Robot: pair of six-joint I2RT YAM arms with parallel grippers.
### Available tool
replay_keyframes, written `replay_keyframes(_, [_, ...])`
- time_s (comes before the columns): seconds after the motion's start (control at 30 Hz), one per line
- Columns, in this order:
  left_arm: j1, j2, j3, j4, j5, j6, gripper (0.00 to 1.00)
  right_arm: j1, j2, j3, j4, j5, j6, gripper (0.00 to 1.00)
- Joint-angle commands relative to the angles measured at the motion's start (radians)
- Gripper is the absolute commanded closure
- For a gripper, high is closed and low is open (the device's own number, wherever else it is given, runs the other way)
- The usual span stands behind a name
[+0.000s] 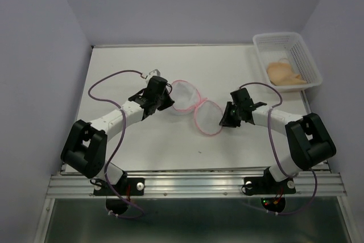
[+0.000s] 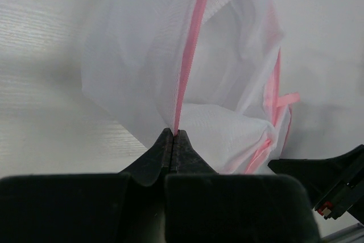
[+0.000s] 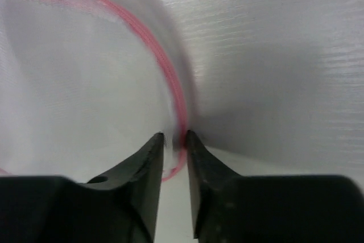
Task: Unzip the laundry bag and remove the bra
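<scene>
Over the middle of the bench (image 1: 142, 146), seen from above, the laundry bag (image 1: 185, 96) lies unzipped and splayed into two pink-rimmed mesh cups, one toward each arm. The bra (image 1: 283, 74) is not in it. It lies in the white lattice basket (image 1: 311, 68) at the far right corner, well apart from the bag, so the removal looks done. The left claw (image 1: 166, 101) sits at the near-left side of the left cup, and the right claw (image 1: 223, 120) at the right rim of the right cup. With one arm on each half, I judge the pouch is being kept spread out.

From the left wrist, the fingers are pressed together with the pink zipper tape nipped at their very tips. The mesh rises away from them in a tented dome with its mouth gaping to the right, which suggests this grip serves as the anchor.

From the right wrist, the fingers stand narrowly apart, straddling the pink rim of the flatter cup. The rim runs close along the inner face of the right-hand finger, and a sliver of gap shows beside the other finger. The trim is blurred just there, so actual contact cannot be told. It reads as a claw placed around the rim, not yet a pinch.
</scene>
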Motion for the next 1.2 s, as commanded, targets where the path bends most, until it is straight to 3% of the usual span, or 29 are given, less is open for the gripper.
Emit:
replay_keyframes(0.0, [-0.007,-0.041,-0.013,0.032,-0.009,-0.01,1.0,0.011,0.024,0.009,0.043,0.078,0.011,0.8])
replay_keyframes(0.03, [-0.007,-0.041,-0.014,0.035,-0.004,-0.01,1.0,0.011,0.005,0.017,0.043,0.106,0.006,0.89])
replay_keyframes(0.17, [-0.012,-0.043,-0.021,0.046,-0.003,-0.006,1.0,0.011,-0.109,0.048,0.04,0.159,-0.048,0.99])
replay_keyframes(0.37, [-0.025,-0.023,-0.019,0.073,0.013,0.0,1.0,0.011,-0.178,0.196,-0.116,0.132,-0.139,0.99])
replay_keyframes(0.57, [-0.028,-0.017,-0.007,0.144,0.016,0.014,1.0,0.011,-0.094,0.445,-0.438,0.242,-0.234,0.99])
replay_keyframes(0.67, [-0.033,-0.018,-0.013,0.194,0.063,0.042,1.0,0.02,-0.052,0.546,-0.515,0.293,-0.257,0.99])
replay_keyframes(0.87, [-0.068,-0.038,-0.047,0.265,0.116,0.108,1.0,0.02,-0.017,0.733,-0.653,0.566,-0.302,0.99])
replay_keyframes(0.93, [-0.077,-0.038,-0.065,0.28,0.126,0.108,1.0,0.02,0.007,0.799,-0.654,0.497,-0.313,0.99])
replay_keyframes(1.03, [-0.084,-0.026,-0.09,0.332,0.136,0.086,1.0,0.02,0.044,0.882,-0.597,0.226,-0.349,0.99])
replay_keyframes(1.07, [-0.084,-0.023,-0.094,0.366,0.129,0.076,1.0,0.02,0.056,0.899,-0.572,0.065,-0.349,0.99])
replay_keyframes(1.17, [-0.085,0.007,-0.096,0.418,0.116,0.06,1.0,0.02,0.072,0.901,-0.543,-0.101,-0.331,0.99])
